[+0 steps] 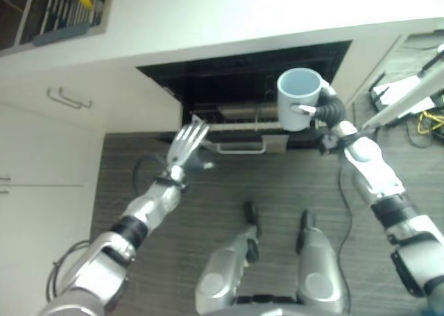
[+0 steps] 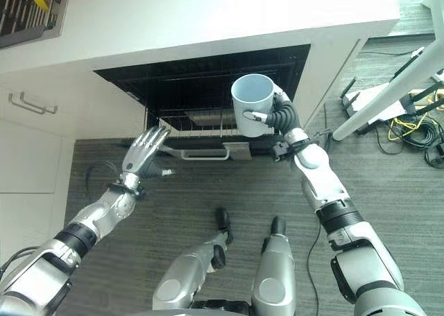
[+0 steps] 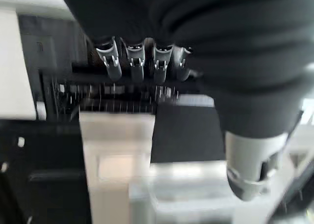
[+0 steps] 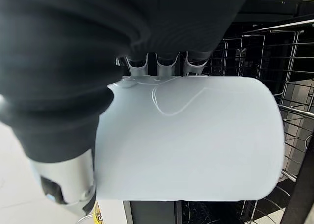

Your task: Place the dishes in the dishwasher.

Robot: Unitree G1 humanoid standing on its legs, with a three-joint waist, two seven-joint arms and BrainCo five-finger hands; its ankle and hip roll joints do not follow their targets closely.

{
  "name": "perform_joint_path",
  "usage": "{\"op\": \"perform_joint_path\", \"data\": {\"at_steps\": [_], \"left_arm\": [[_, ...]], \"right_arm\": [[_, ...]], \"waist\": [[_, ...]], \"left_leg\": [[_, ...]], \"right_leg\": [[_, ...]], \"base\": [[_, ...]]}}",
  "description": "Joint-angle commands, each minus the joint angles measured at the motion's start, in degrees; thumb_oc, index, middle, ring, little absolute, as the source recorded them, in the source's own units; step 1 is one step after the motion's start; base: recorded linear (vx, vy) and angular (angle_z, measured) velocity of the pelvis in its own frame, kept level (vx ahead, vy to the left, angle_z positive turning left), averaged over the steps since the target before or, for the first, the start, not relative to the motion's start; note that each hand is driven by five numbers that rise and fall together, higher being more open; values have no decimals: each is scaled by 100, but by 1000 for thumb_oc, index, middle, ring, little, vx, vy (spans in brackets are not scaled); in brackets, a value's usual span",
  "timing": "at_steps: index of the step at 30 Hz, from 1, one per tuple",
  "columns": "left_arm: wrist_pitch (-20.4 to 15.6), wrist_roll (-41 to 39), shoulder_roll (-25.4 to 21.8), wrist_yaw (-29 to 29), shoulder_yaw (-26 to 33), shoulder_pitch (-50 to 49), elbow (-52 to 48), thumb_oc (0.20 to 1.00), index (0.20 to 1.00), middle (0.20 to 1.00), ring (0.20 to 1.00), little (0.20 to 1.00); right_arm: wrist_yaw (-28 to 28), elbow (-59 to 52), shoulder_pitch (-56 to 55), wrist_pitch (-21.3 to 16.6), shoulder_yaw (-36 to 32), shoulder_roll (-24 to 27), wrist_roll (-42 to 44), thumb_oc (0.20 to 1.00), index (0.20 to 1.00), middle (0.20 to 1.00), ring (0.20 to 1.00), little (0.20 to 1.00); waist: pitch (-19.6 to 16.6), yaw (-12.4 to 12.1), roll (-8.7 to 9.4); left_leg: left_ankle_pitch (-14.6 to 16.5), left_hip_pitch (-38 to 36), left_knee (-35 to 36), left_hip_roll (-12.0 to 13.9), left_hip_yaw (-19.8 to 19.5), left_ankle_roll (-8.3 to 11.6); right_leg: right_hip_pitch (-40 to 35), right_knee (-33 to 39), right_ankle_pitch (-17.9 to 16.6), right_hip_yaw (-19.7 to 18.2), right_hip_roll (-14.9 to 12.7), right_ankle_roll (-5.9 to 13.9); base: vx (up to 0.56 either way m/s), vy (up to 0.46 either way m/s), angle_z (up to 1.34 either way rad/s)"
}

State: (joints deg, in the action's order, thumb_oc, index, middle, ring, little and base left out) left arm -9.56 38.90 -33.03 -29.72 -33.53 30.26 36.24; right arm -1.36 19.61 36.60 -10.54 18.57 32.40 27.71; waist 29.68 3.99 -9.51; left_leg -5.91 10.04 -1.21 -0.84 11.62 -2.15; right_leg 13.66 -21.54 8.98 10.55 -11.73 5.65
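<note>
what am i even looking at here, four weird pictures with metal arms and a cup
It is a humanoid robot loading a dishwasher. The two wide pictures come from cameras in its head, looking down past its own arms. Its right hand grips a pale blue mug, held upright in front of the open dishwasher, where a wire rack shows. Its left hand is open and holds nothing, its fingers straight, near the rack. The other two pictures come from cameras on each wrist: one looks along the left fingers towards the rack, the other shows the mug's side very close.
</note>
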Motion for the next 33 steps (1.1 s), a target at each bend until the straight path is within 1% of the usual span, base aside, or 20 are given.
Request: {"op": "perform_joint_path", "data": {"at_steps": [1,2,3,5,8,9,10,12,13,15,16,17,19,20,21,22,25,28,29,33], "left_arm": [[425,-165,-237,509,71,-89,53,1000,1000,1000,1000,1000],[662,-162,-215,587,54,-52,93,1000,1000,1000,1000,1000],[690,-156,-213,599,53,-41,91,1000,1000,1000,1000,1000],[975,-54,-215,855,54,133,164,1000,1000,1000,1000,1000],[1156,98,-203,1336,-33,346,278,1000,1000,1000,1000,1000],[1135,43,-217,1581,-65,424,305,1000,1000,1000,1000,1000],[1287,-71,-228,1904,-136,539,325,1000,1000,1000,1000,1000],[1331,-128,-210,2089,-155,668,450,1000,1000,1000,1000,1000],[1411,-198,-223,2338,-197,726,482,1000,1000,1000,1000,1000],[1297,-177,-215,2649,-243,756,546,1000,1000,1000,1000,1000],[1139,-236,-216,2996,-280,763,550,1000,1000,1000,1000,1000],[1084,-262,-206,3173,-307,764,528,1000,1000,1000,1000,1000],[950,-270,-187,3910,-401,695,394,1000,1000,1000,1000,1000],[915,-278,-184,4134,-442,684,316,1000,1000,1000,1000,1000],[883,-348,-243,4801,-581,676,54,1000,1000,1000,1000,1000],[850,-515,-322,5250,-655,662,-161,1000,1000,1000,1000,1000],[826,-733,-468,5862,-727,662,-519,1000,1000,1000,1000,1000],[856,-754,-607,6294,-799,666,-869,1000,1000,1000,1000,1000],[878,-876,-807,6733,-852,730,-1219,1000,1000,1000,1000,1000],[862,-879,-1004,7063,-813,750,-1663,1000,1000,1000,1000,1000]], "right_arm": [[16,-673,285,-240,-184,-173,193,200,200,200,200,200],[7,-775,307,-170,-202,-178,197,200,200,200,200,200],[8,-793,311,-159,-207,-180,196,200,200,200,200,200],[19,-917,435,-55,-243,-197,241,200,200,200,200,200],[66,-977,571,13,-226,-256,261,200,200,200,200,200],[70,-1006,603,27,-212,-272,255,200,200,200,200,200],[82,-1066,673,85,-196,-290,261,200,200,200,200,200],[92,-1124,722,135,-157,-307,259,200,200,200,200,200],[85,-1208,706,172,-159,-306,251,200,200,200,200,200],[86,-1288,703,205,-160,-310,227,200,200,200,200,200],[69,-1336,704,233,-181,-284,243,200,200,200,200,200],[63,-1357,706,251,-195,-278,237,200,200,200,200,200],[46,-1375,750,306,-227,-271,223,200,200,200,200,200],[53,-1381,773,328,-231,-264,217,200,200,200,200,200],[69,-1405,840,421,-256,-219,204,200,200,200,200,200],[91,-1413,849,469,-273,-190,174,200,200,200,200,200],[96,-1400,851,513,-353,-143,137,200,200,200,200,200],[140,-1374,865,537,-416,-106,114,200,200,200,200,200],[187,-1368,894,570,-472,-60,113,200,200,200,200,200],[188,-1303,935,600,-559,-8,88,200,200,200,200,200]], "waist": [[-316,-29,221],[-290,-12,227],[-284,-10,227],[-208,2,247],[-119,23,265],[-85,39,261],[-29,62,254],[5,95,248],[11,119,245],[11,145,238],[11,164,228],[11,171,218],[11,183,174],[11,186,154],[11,197,95],[11,203,48],[11,187,-17],[11,161,-62],[11,128,-96],[11,78,-146]], "left_leg": [[647,175,-855,321,-257,416],[656,198,-886,325,-246,409],[656,206,-895,325,-243,409],[664,333,-986,329,-223,403],[660,442,-1043,335,-206,398],[657,462,-1046,337,-189,396],[647,504,-1062,344,-165,396],[644,523,-1070,348,-129,387],[649,553,-1082,347,-107,383],[650,583,-1085,349,-69,382],[654,588,-1082,340,-53,381],[660,593,-1082,337,-46,379],[672,592,-1074,327,-23,382],[676,590,-1066,323,-15,382],[696,585,-1064,314,13,386],[713,570,-1068,307,33,392],[738,566,-1087,289,34,394],[763,548,-1095,278,27,394],[796,554,-1129,269,16,388],[820,548,-1147,244,1,377]], "right_leg": [[145,456,-618,-216,-385,307],[174,417,-607,-232,-380,297],[183,409,-606,-236,-379,296],[306,322,-599,-279,-357,282],[424,271,-623,-309,-342,284],[455,260,-631,-315,-338,285],[522,215,-642,-335,-328,285],[565,169,-632,-359,-324,279],[605,146,-626,-370,-328,276],[648,137,-633,-381,-335,283],[659,140,-634,-387,-334,283],[671,140,-633,-392,-336,284],[681,151,-630,-395,-346,292],[687,152,-628,-394,-350,293],[693,144,-605,-386,-368,290],[682,141,-588,-376,-385,287],[670,130,-568,-360,-412,284],[643,122,-547,-335,-436,292],[637,98,-527,-309,-458,292],[619,84,-514,-277,-476,292]], "base": [[61,19,-5],[40,7,-4],[35,6,-3],[-7,-10,-4],[0,0,0],[-45,17,0],[-37,29,-2],[-13,40,-9],[-6,42,-13],[-6,41,-5],[0,40,-1],[13,46,-2],[5,50,-2],[-5,75,-3],[7,84,-3],[8,79,-2],[4,15,0],[0,0,0],[0,0,0],[0,0,0]]}}
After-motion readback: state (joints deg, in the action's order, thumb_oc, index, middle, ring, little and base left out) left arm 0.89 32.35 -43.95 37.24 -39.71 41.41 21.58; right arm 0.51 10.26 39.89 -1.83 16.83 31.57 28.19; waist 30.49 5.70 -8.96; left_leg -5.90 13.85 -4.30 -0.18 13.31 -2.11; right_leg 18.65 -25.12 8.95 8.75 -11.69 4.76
